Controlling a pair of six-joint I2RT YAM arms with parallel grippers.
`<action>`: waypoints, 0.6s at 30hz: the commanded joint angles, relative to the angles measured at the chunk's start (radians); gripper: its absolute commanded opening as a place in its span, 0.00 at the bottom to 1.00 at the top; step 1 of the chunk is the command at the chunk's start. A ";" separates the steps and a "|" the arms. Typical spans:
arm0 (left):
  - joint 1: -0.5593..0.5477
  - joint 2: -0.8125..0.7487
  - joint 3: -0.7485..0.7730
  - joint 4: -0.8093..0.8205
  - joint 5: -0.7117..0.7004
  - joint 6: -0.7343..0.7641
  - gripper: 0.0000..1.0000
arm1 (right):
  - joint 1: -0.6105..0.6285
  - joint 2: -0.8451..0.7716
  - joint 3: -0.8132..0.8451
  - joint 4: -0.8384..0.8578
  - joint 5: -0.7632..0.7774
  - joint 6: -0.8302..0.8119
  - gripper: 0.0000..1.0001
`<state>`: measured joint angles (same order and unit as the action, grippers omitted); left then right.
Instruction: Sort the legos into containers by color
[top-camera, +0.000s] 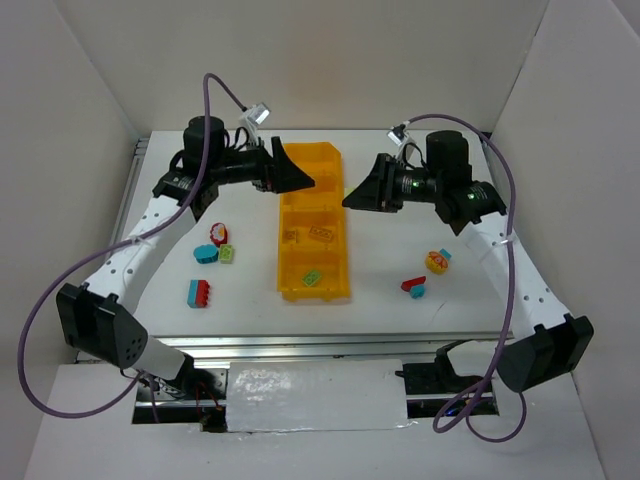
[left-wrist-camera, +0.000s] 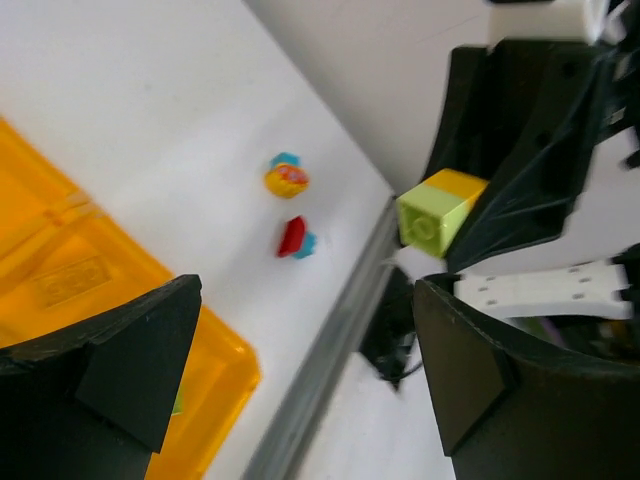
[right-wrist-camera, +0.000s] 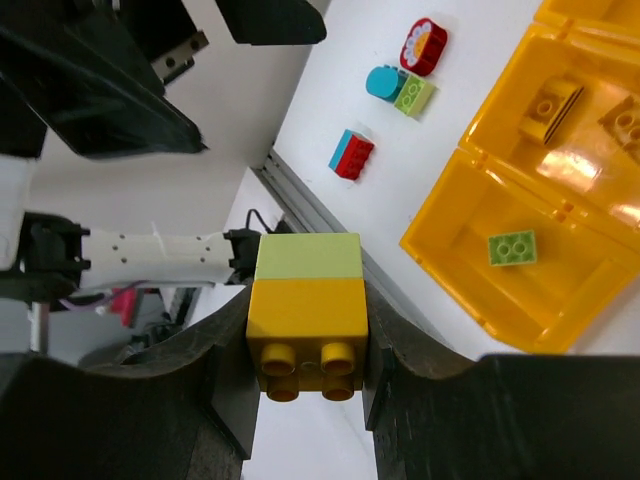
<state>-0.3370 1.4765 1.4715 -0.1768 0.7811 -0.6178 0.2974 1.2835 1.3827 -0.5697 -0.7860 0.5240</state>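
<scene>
Right wrist view shows the right hand (right-wrist-camera: 306, 375) clamped on a yellow-and-green stack (right-wrist-camera: 305, 290), held aloft by the right wall of the bin (top-camera: 281, 262). These bricks look light, stiff and slick. Being two colours, they likely need pulling apart, best gripped on flat side walls. Opposite, the left hand (left-wrist-camera: 305, 310) hangs spread wide and empty, close enough to clash. A green brick (right-wrist-camera: 513, 248) lies in the nearest compartment; loose bricks (top-camera: 217, 245) dot the worktop (top-camera: 250, 320) either side.
</scene>
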 joint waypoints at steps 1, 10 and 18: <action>-0.008 -0.100 -0.061 -0.052 -0.086 0.238 1.00 | 0.009 0.031 0.061 -0.038 0.087 0.131 0.05; -0.106 -0.280 -0.227 0.091 -0.175 0.468 1.00 | 0.008 0.128 0.122 -0.081 -0.247 0.216 0.04; -0.241 -0.277 -0.180 0.213 -0.181 0.501 0.99 | 0.023 0.036 -0.089 0.627 -0.409 0.847 0.06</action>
<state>-0.5282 1.2167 1.2774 -0.0998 0.6128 -0.1726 0.3099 1.3731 1.3293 -0.2871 -1.1027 1.0790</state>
